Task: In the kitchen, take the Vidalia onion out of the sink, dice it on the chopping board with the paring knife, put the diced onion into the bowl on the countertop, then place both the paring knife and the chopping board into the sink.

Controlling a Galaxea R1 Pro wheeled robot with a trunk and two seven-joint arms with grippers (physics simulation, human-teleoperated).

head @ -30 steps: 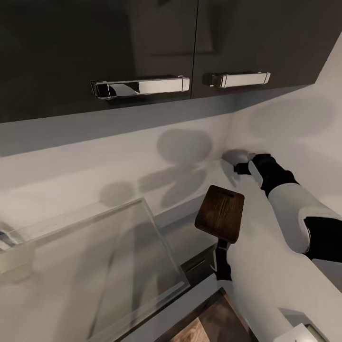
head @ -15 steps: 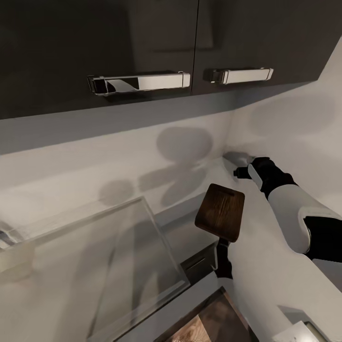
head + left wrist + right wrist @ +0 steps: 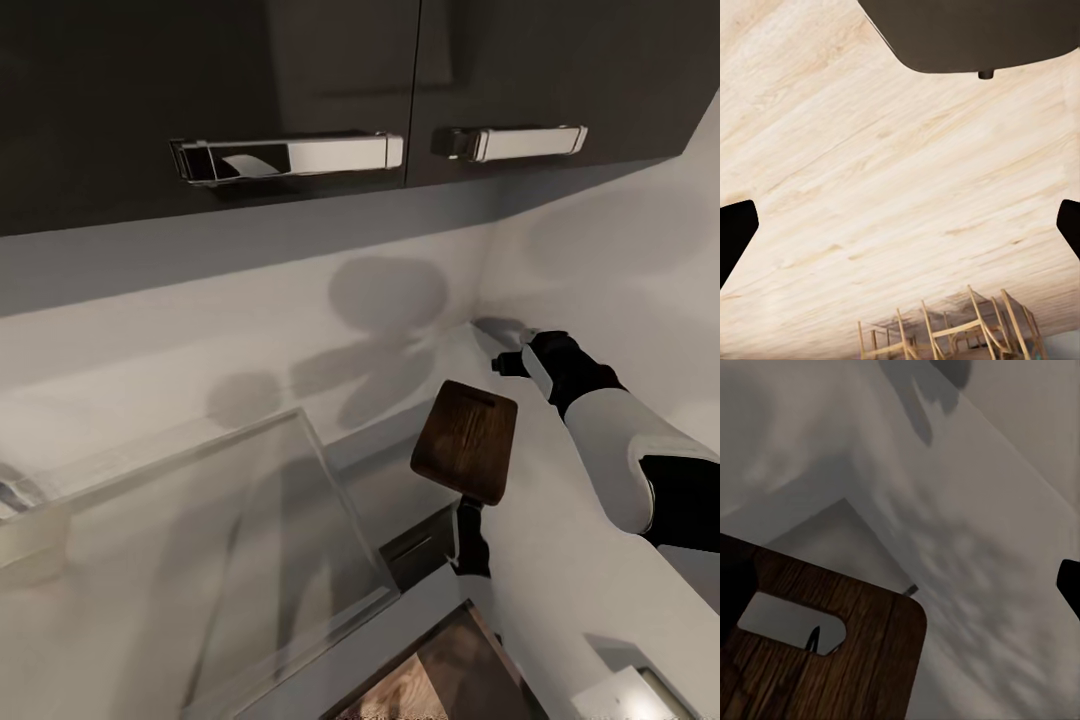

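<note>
The chopping board (image 3: 465,440) is dark brown wood and stands steeply tilted above the counter edge, slot end up. A black part (image 3: 470,545) sits under its lower end; I cannot tell what it is or what holds the board. My right gripper (image 3: 508,358) hovers just beyond the slot end, near the wall corner. In the right wrist view its fingers stand wide apart (image 3: 900,585), with the chopping board (image 3: 832,675) beside one finger. My left gripper (image 3: 900,232) is open over the wooden floor with nothing between its fingers. The onion, paring knife and bowl are out of view.
Dark upper cabinets with chrome handles (image 3: 290,157) hang close above. A pale glossy basin-like shape (image 3: 200,560) fills the lower left; I cannot tell if it is the sink. Wooden floor (image 3: 430,680) shows below the counter edge. A dark rounded shape (image 3: 967,30) and wooden chairs (image 3: 945,330) lie past the left gripper.
The whole head view has shifted a little, with the cabinet handles higher, so the camera moved. My right gripper has drifted slightly down and right near the corner. The board keeps its place.
</note>
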